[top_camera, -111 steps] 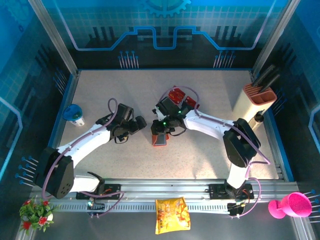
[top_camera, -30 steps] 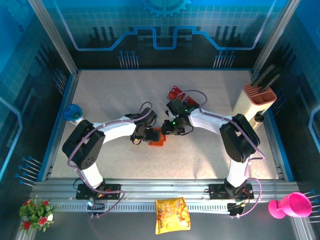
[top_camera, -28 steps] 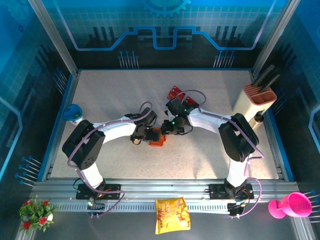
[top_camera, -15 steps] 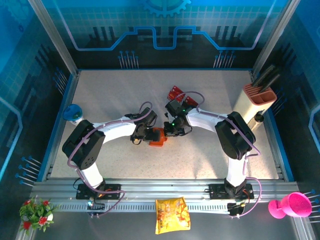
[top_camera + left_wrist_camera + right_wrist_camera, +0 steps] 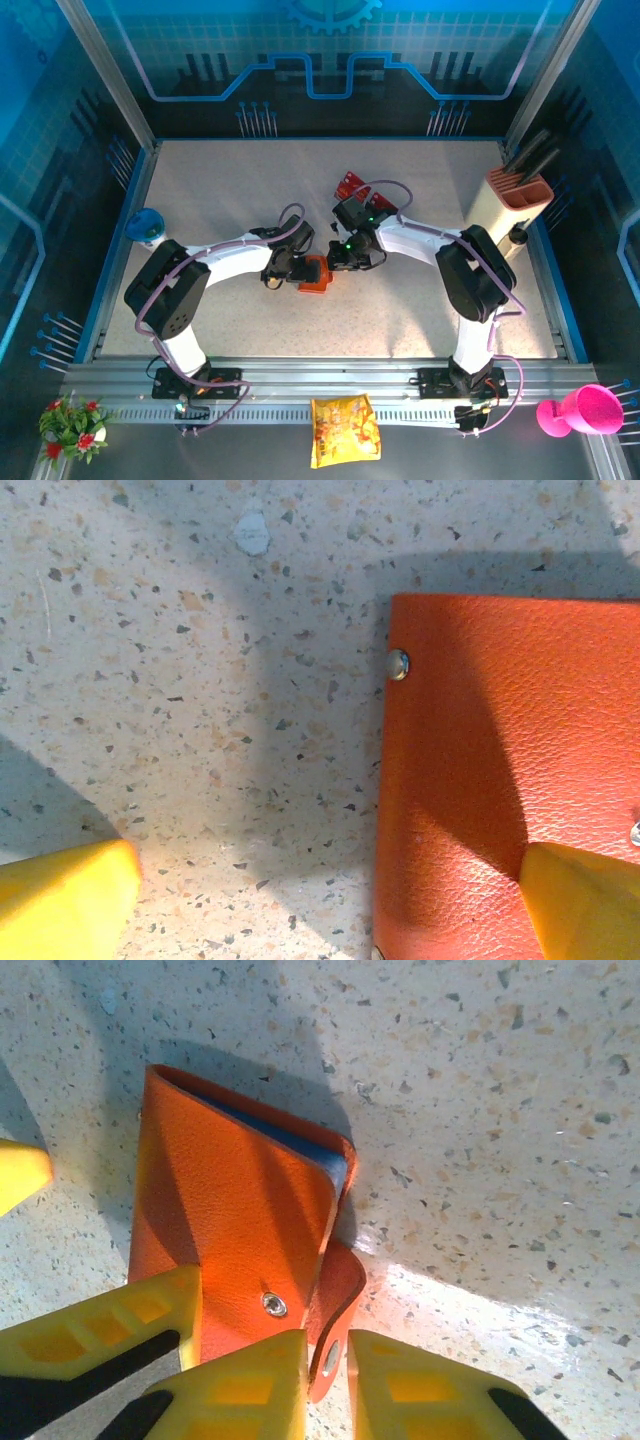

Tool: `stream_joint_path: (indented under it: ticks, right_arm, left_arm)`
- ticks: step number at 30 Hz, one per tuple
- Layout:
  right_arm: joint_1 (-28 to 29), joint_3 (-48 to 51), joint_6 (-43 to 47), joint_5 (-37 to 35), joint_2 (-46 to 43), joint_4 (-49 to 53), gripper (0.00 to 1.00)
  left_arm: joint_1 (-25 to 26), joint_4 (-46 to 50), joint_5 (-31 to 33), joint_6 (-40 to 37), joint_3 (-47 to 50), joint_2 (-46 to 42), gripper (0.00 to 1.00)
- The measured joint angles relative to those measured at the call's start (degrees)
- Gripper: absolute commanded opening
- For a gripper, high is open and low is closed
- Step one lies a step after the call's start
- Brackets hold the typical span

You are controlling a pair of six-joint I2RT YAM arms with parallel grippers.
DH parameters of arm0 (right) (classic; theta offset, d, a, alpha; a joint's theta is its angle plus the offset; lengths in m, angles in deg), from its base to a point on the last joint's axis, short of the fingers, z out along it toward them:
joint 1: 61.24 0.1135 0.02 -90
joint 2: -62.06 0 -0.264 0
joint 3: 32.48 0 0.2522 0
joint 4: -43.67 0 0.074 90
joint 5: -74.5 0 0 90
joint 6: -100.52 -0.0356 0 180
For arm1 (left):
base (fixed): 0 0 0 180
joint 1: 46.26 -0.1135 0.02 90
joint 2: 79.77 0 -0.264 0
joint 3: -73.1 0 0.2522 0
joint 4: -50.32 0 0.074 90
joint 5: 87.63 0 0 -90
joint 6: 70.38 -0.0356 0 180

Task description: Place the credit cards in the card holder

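- The card holder (image 5: 316, 276) lies folded at the middle of the desk (image 5: 220, 190), between the two arms, with its snap tab (image 5: 345, 1280) unfastened.
- The right end effector (image 5: 325, 1345) is partly open around that snap tab.
- The left end effector (image 5: 322, 895) is spread wide, one fingertip over the orange cover and the other over bare desk to its left.
- The credit cards (image 5: 350, 186) lie farther back, apart from the card holder.

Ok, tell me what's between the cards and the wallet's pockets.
The wallet itself: it lies folded, its orange cover over the blue pockets, of which just an edge shows. The right gripper is partly open around its snap tab; the open left gripper straddles its edge. The cards sit farther back on the table.
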Motion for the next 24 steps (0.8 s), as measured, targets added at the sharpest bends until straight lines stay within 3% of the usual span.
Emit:
stream_joint_path:
  ticks: [9,17,21,24]
  right_arm:
    - [0.0,0.0,0.0,0.3,0.0,0.0,0.21]
    - [0.0,0.5,0.4,0.5,0.0,0.0,0.11]
    - [-0.1,0.9,0.5,0.7,0.0,-0.1,0.0]
    - [-0.3,1.1,0.6,0.9,0.0,-0.2,0.0]
  left_arm:
    - [0.0,0.0,0.0,0.2,0.0,0.0,0.99]
    - [0.0,0.0,0.0,0.2,0.0,0.0,0.99]
    - [0.0,0.0,0.1,0.2,0.0,0.0,0.99]
    - [0.1,0.0,0.0,0.2,0.0,0.0,0.99]
